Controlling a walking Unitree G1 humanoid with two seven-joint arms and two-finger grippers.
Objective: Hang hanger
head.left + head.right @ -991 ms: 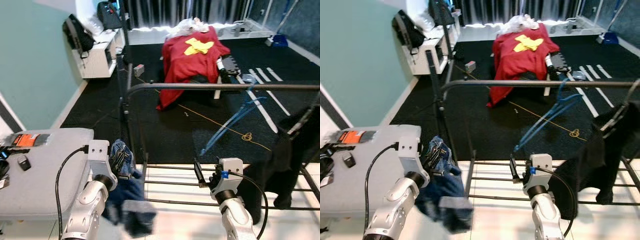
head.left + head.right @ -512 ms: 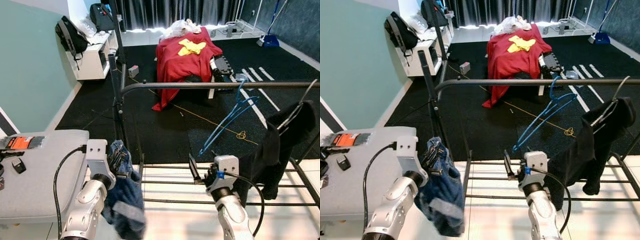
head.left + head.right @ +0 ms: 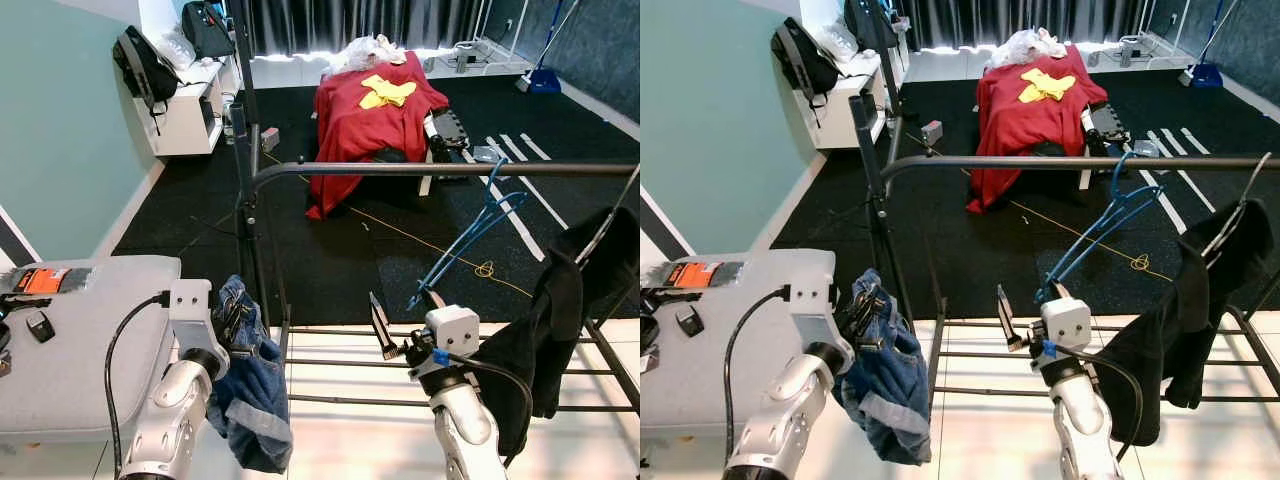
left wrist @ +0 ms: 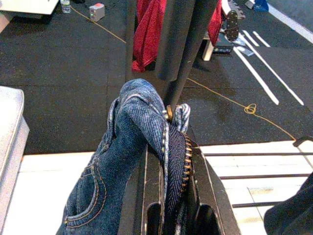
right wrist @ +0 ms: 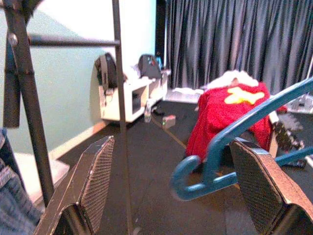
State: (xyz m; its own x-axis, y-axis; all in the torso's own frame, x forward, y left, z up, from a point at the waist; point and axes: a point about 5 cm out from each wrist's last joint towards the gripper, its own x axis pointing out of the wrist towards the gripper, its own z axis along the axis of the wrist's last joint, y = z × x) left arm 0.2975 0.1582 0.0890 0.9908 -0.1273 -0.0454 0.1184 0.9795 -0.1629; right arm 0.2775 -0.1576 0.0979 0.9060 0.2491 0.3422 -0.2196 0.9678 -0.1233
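Note:
A blue hanger (image 3: pixel 478 228) hooks over the dark rack rail (image 3: pixel 420 170) and slants down to the left. My right gripper (image 3: pixel 405 315) is open just below the hanger's lower end. In the right wrist view that blue end (image 5: pixel 210 161) lies between the two spread fingers (image 5: pixel 95 171). My left gripper (image 4: pixel 168 147) is shut on a pair of blue jeans (image 3: pixel 250 385) that hang beside the rack's upright post (image 3: pixel 245 180). A black garment (image 3: pixel 560 310) hangs on another hanger at the rail's right end.
A grey table (image 3: pixel 90 340) with small items stands at my left. The rack's base bars (image 3: pixel 340 365) cross the white floor in front. Farther off are a red cloth (image 3: pixel 365 120) on the black carpet and a white shelf (image 3: pixel 185 110) with bags.
The camera has shifted slightly. My right gripper has risen toward the blue hanger's lower end with its fingers spread wider. The jeans have swung down and now hang straight.

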